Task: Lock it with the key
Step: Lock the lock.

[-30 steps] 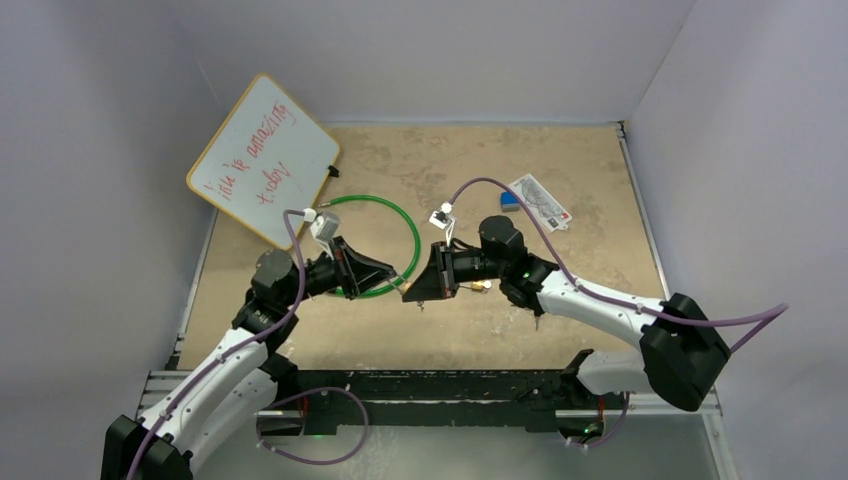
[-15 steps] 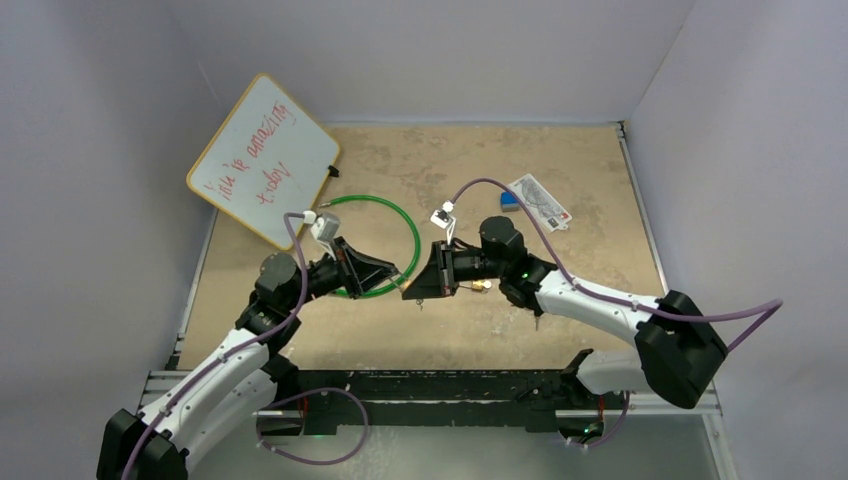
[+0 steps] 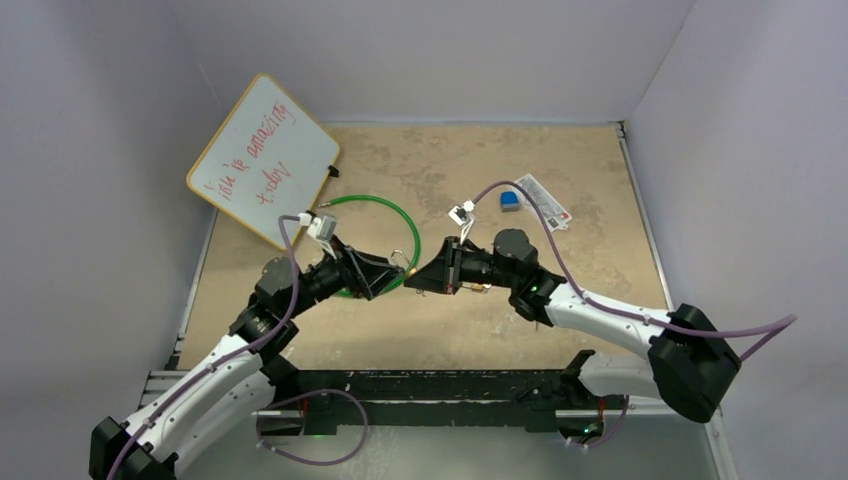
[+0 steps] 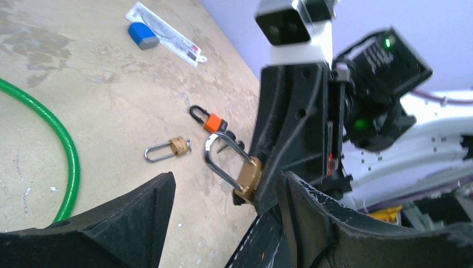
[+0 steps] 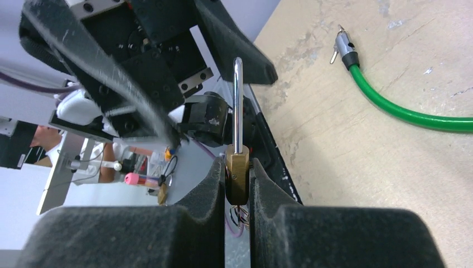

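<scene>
Right gripper (image 5: 237,184) clamps the padlock (image 4: 249,174), its shackle (image 4: 220,159) pointing toward the left gripper (image 4: 226,181), whose jaws stand apart just beside it

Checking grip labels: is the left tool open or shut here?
Open. The left tool's fingers stand wide apart, gripping nothing; the brass padlock is clamped in the right tool.

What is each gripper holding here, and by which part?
The right gripper grips a brass padlock by its body, shackle sticking out free. The left gripper is open and holds nothing.
</scene>
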`<state>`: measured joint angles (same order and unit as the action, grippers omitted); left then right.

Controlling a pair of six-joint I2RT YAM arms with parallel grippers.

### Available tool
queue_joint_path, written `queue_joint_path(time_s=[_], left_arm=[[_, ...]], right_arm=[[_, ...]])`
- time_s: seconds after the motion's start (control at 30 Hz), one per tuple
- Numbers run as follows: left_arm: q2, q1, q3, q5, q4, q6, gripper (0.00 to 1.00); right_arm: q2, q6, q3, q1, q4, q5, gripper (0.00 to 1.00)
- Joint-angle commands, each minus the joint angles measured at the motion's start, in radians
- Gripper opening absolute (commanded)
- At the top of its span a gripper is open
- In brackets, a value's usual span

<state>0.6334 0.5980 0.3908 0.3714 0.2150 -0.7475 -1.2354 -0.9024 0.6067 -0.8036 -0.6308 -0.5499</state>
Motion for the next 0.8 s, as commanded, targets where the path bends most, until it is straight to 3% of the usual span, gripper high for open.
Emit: queue_joint_path(time_s=[0.0,0.07,0.23,0.43,0.63,0.77], left_arm=[[-0.043,0.001,-0.001,-0.148,0.078,-0.115,0.71],[-0.058,0.002,-0.061,-0.175,0.178,-0.187,0.73],[0.019,0.002,-0.237,-0.161,0.604,-0.375,0.74],[0.211,0.002,-0.267,-0.091,0.949,-0.438,0.74],[0.235,0.001,-0.247,-0.069,0.996,-0.429,0.73],[0.212,0.002,-0.23,-0.049,0.942,-0.403,0.69]], right_arm=[[0.076,-0.045,-0.038,0.002,-0.137,0.05,0.0],[0.087,-0.042,-0.034,0.002,-0.125,0.04,0.0],[0.1,-0.061,-0.034,0.0,-0.136,0.022,0.0],[0.098,-0.064,-0.031,-0.01,-0.127,0.004,0.0],[0.093,-0.069,-0.035,-0.015,-0.134,0.009,0.0],[0.078,-0.081,-0.026,-0.016,-0.163,-0.012,0.0]])
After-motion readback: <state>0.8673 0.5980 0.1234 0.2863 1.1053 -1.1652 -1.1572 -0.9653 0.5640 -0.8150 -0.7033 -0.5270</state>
